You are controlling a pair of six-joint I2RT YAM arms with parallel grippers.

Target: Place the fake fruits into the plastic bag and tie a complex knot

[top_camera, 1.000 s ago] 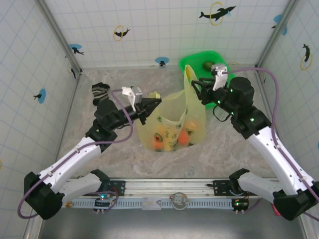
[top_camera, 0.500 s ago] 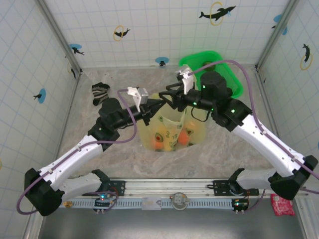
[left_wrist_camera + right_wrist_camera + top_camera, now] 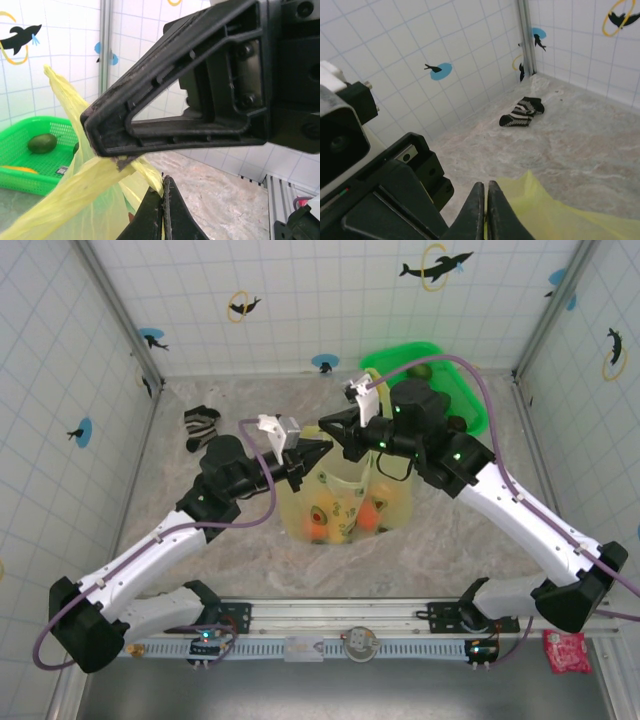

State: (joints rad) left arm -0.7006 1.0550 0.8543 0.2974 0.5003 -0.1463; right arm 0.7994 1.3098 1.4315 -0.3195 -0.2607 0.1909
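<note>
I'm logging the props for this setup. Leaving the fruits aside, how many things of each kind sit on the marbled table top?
plastic bag: 1
green basket: 1
striped sock: 1
Total: 3

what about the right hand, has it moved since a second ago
Yes, the right hand swung left, away from the green basket, toward the left hand.
</note>
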